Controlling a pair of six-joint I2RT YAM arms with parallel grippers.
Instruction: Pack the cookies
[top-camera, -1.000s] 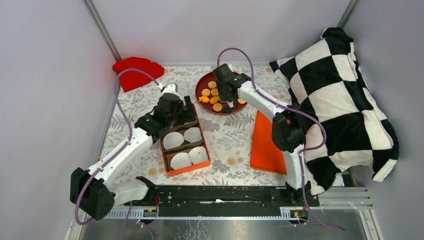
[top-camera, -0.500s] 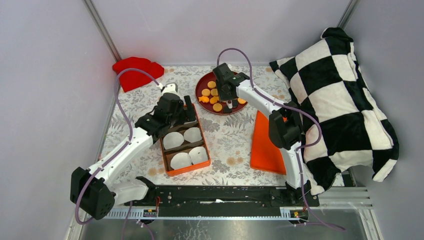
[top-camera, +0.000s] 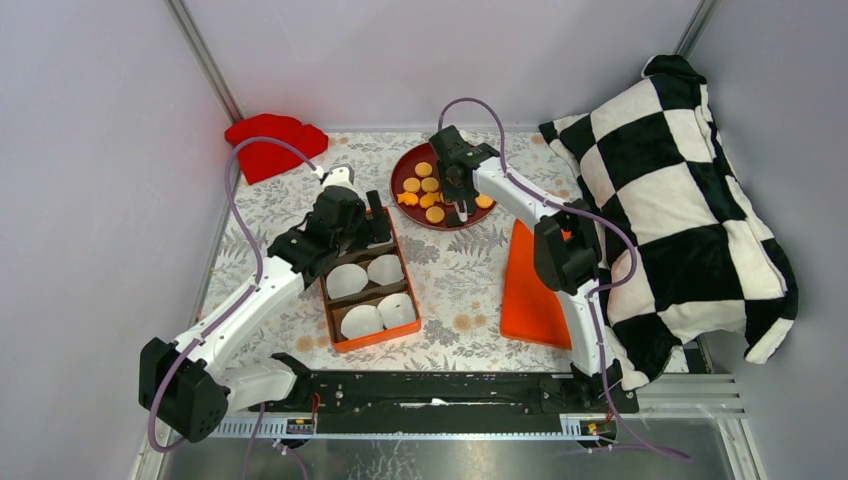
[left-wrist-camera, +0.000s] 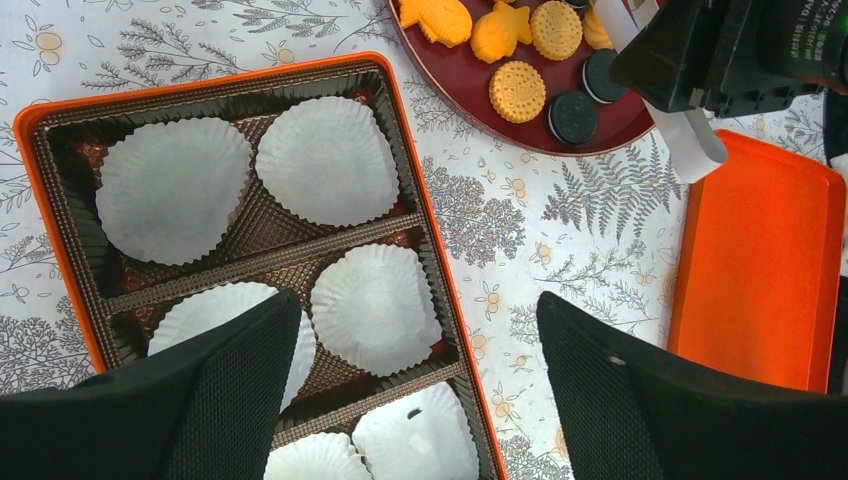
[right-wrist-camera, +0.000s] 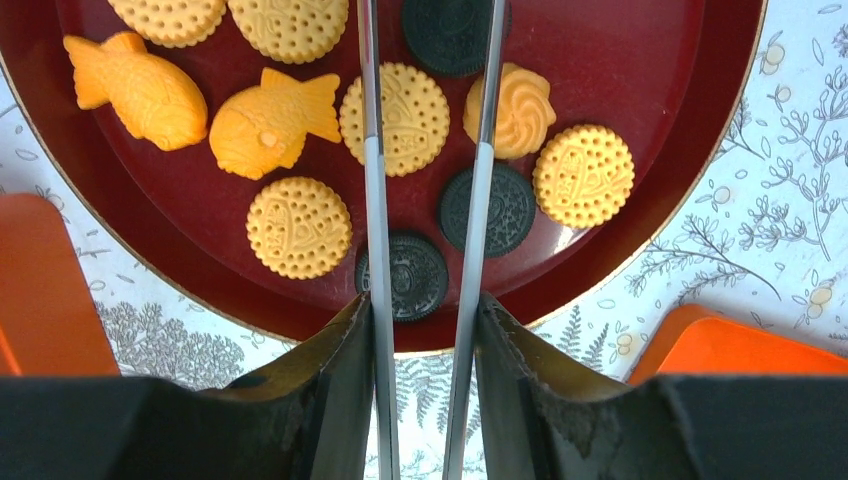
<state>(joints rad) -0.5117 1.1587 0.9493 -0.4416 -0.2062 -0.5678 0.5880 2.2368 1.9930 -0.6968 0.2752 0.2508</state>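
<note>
The cookies (right-wrist-camera: 405, 118) lie on a dark red plate (right-wrist-camera: 620, 60): round orange ones, two orange fish shapes (right-wrist-camera: 145, 85) and a few black ones (right-wrist-camera: 405, 275). My right gripper (right-wrist-camera: 422, 305) is shut on thin metal tongs (right-wrist-camera: 372, 200), whose two blades stand apart above the plate on either side of a round orange cookie. In the top view it (top-camera: 460, 205) hangs over the plate (top-camera: 398, 178). My left gripper (left-wrist-camera: 415, 300) is open and empty above the orange box (left-wrist-camera: 200, 85), which holds several white paper cups (left-wrist-camera: 330, 160).
An orange lid (top-camera: 530, 285) lies flat to the right of the box (top-camera: 372, 342). A checkered pillow (top-camera: 680, 200) fills the right side. A red cloth (top-camera: 272, 140) lies at the back left. The table has a floral cover.
My right gripper with the tongs has shifted slightly over the plate. The left arm has not moved.
</note>
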